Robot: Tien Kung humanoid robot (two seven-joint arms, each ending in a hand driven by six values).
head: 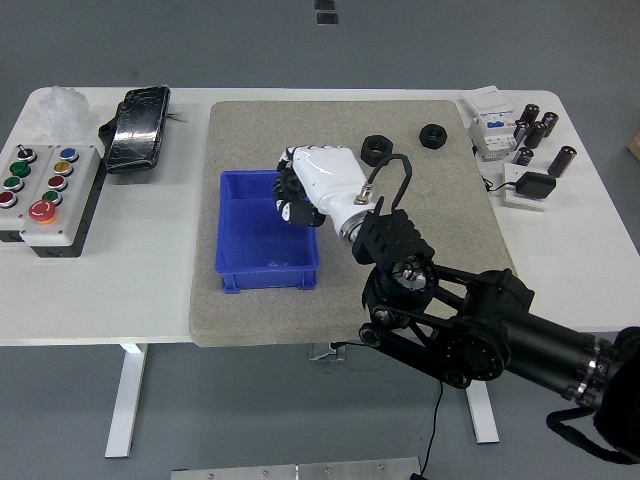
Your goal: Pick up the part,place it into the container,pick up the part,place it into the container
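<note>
A white table carries a large grey mat across its middle. At the far left sits a button box with coloured push buttons, including 1 big red one. Behind it lies a crumpled bit of white plastic, and just beside that a black pouch. At the far right corner stand a white electrical module, several dark cylinders and a small black block on a white card.
</note>
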